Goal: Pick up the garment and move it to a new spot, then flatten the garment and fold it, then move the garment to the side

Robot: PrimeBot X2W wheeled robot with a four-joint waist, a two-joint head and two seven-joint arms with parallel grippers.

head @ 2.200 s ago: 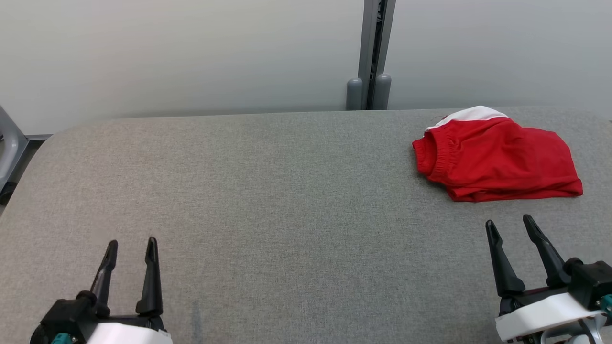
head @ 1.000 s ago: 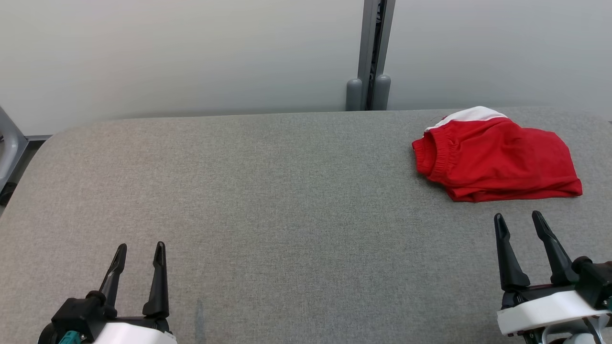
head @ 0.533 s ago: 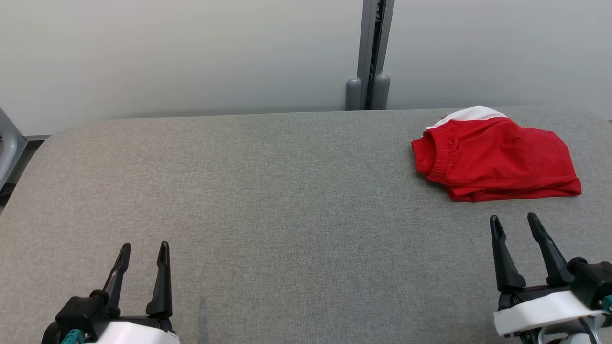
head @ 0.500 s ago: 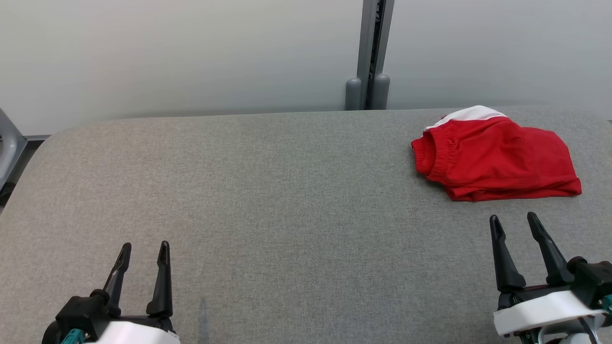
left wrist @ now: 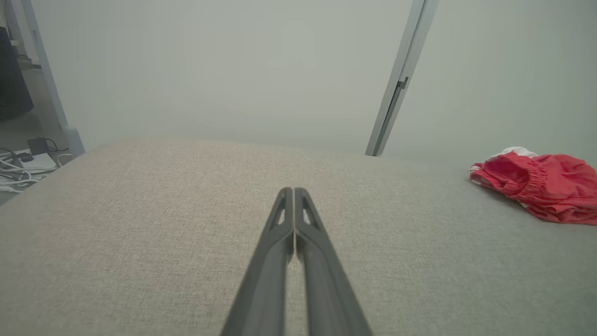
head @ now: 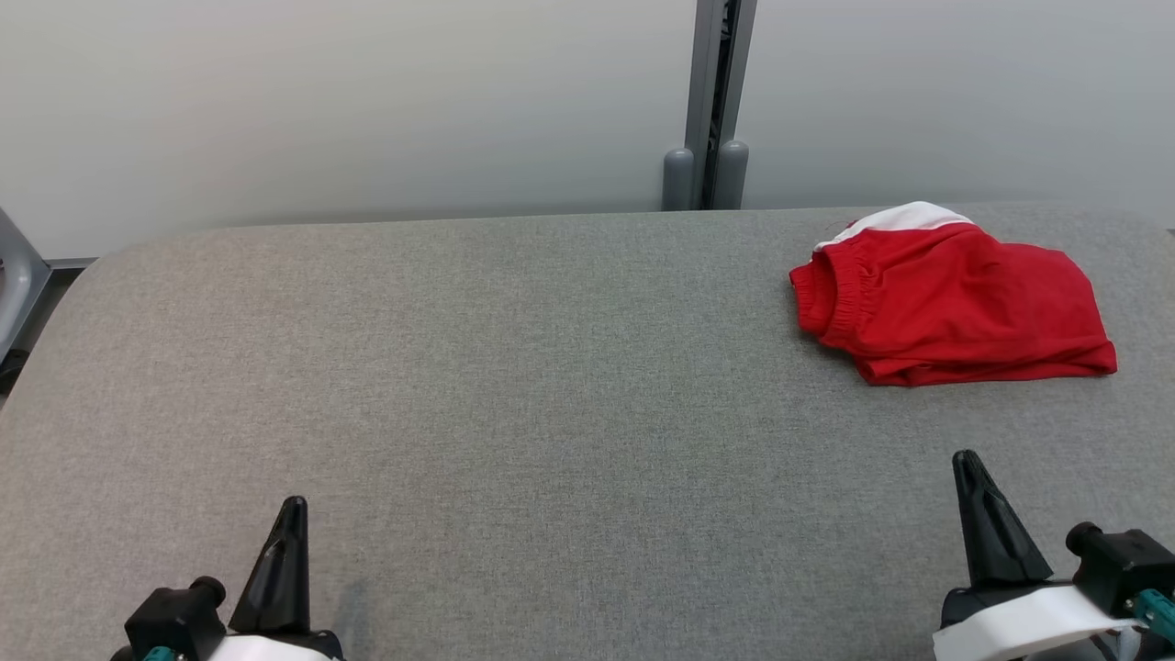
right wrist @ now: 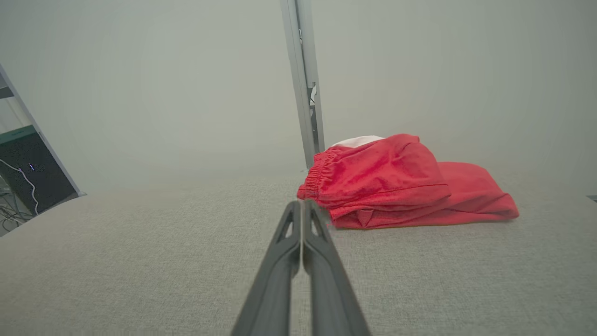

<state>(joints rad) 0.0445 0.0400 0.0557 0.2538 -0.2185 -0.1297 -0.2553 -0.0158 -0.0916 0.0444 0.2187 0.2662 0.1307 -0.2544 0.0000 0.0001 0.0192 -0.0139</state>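
**Red shorts bundled at the bench's far right corner; both grippers clenched on nothing**

We saw the garment (head: 955,308), a pair of red shorts, lying in a compact, doubled-over bundle on the grey fabric bench (head: 551,367). It lay close to the far edge, towards the far right corner. Its gathered elastic waistband faced the bench's left side, a white panel showed along its far side, and its layered hems lay stacked along the near side. The cloth was lightly creased and rose higher at the waistband end.

The left gripper (head: 292,514) sat by the near edge on the left, well apart from the garment. Its two dark fingers (left wrist: 280,261) were pressed together at the tips, with nothing between them. The right gripper (head: 968,464) sat by the near edge on the right, near the garment but clear of it. Its fingers (right wrist: 326,261) were likewise clenched tip to tip and empty. Neither gripper's tips touched the bench surface.
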